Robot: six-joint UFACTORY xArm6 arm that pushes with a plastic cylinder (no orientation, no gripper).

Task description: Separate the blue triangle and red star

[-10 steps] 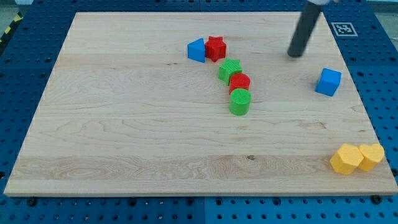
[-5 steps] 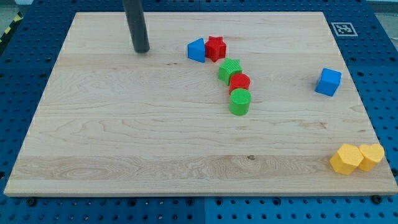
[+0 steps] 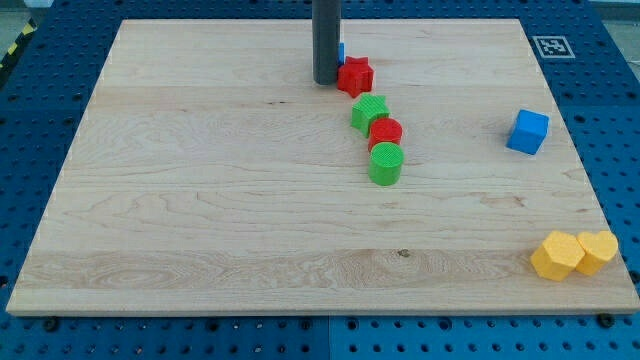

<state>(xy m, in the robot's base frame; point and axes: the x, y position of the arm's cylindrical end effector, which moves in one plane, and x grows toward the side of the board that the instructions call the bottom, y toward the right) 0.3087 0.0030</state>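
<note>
Pale smooth-grained wooden board (image 3: 200, 200), ridged matt plastic red star (image 3: 355, 76), dark matt rod (image 3: 326, 40).

Straight dark-grey rod, my tip (image 3: 325, 82) blunt.

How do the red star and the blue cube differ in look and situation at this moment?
The red star is red and star-shaped; the blue cube is blue and boxy. The red star sits right beside my tip, on its right in the view; the blue cube stands alone toward the view's right. The red star is nearer the view's top. Both rest on the wooden board.
</note>
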